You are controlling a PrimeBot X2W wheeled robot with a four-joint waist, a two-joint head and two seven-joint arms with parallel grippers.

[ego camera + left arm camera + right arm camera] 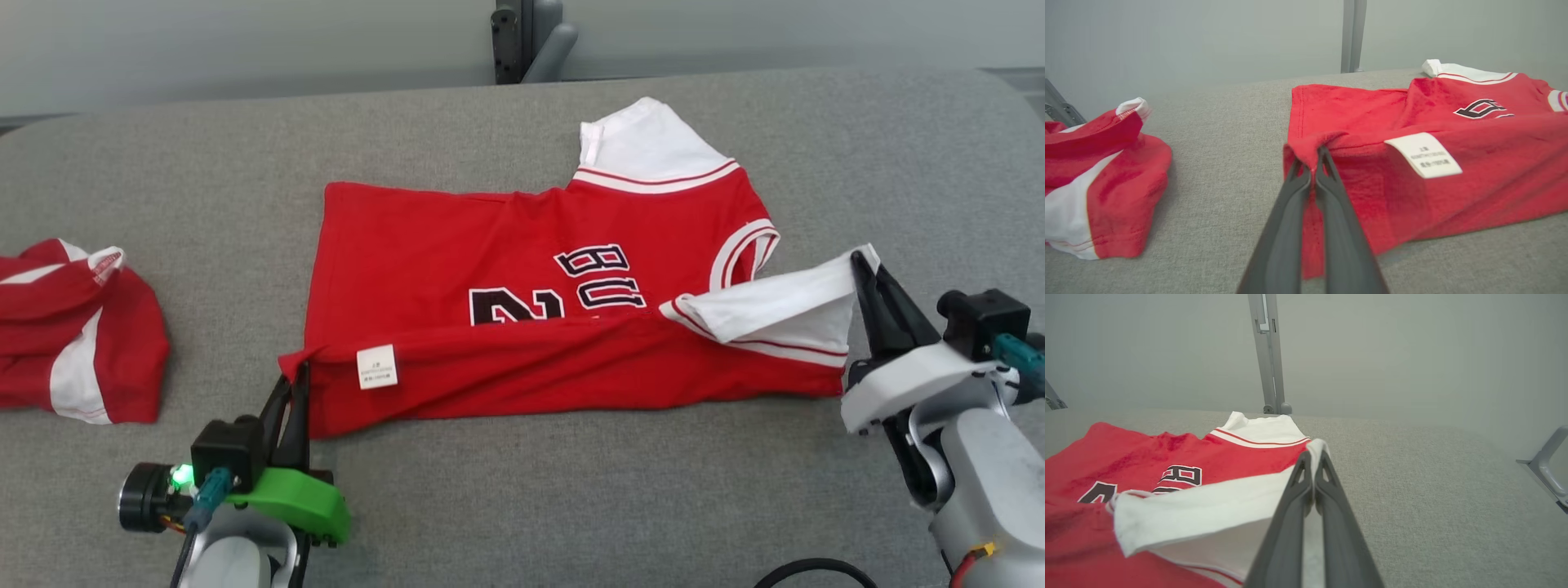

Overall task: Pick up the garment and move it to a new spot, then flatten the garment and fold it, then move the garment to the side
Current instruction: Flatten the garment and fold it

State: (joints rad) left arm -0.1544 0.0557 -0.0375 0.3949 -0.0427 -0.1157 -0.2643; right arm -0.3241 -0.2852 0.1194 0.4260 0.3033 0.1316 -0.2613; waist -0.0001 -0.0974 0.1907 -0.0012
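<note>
Clamped tight on cloth: right gripper (1313, 455), two long dark fingers (1290, 522) pressed together with no gap, tips around the end of a white sleeve with red stripe trim (1208, 510). Stretched taut from the fingertips back to the shoulder of a red fabric jersey with black-and-white lettering (1126, 465). Spread beneath, a grey woven table surface (1412, 477). At the jersey's far edge, a second white sleeve with a red stripe (1261, 430), lying flat. Beyond the jersey, a grey metal upright post (1267, 355) against a pale grey wall (1412, 355). Well apart from the jersey, past the gripper, an angled grey metal bracket (1547, 465) at the table's edge.
</note>
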